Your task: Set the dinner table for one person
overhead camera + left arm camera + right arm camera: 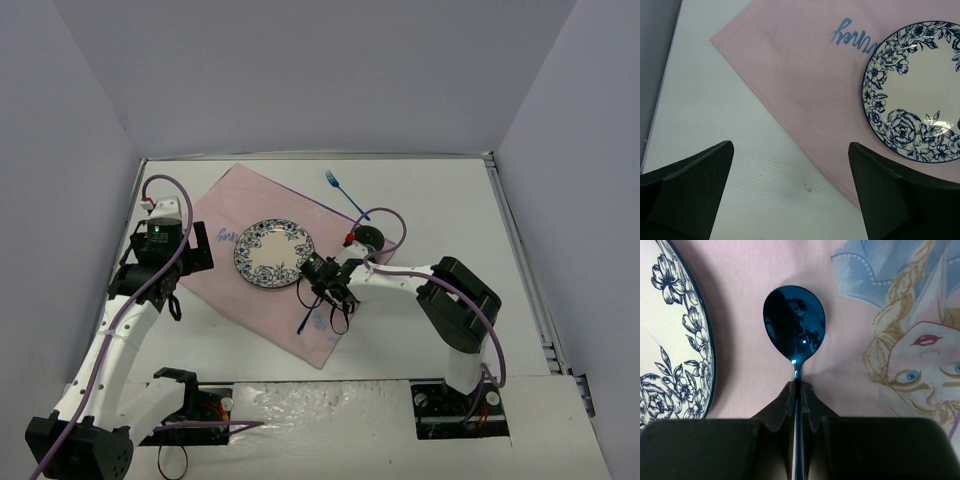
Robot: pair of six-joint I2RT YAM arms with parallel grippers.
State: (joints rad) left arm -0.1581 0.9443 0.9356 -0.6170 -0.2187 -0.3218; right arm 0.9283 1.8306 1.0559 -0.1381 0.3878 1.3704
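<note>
Our right pincer (799, 392) is clenched on the handle of a blue spoon (794, 322), whose bowl sits over the pink cloth (747, 315), just beside the floral plate (670, 340). Our left pincer (791, 146) hangs released above the white desk (715, 125), which lies beneath the cloth and carries a blue fork (345, 192) at the far side.

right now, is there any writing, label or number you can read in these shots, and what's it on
Blue cursive word on the pink cloth, running up to the plate rim: upside down in the left wrist view and too loopy to read for certain.
Plate, spoon, fork: no text, label or number seen.
</note>
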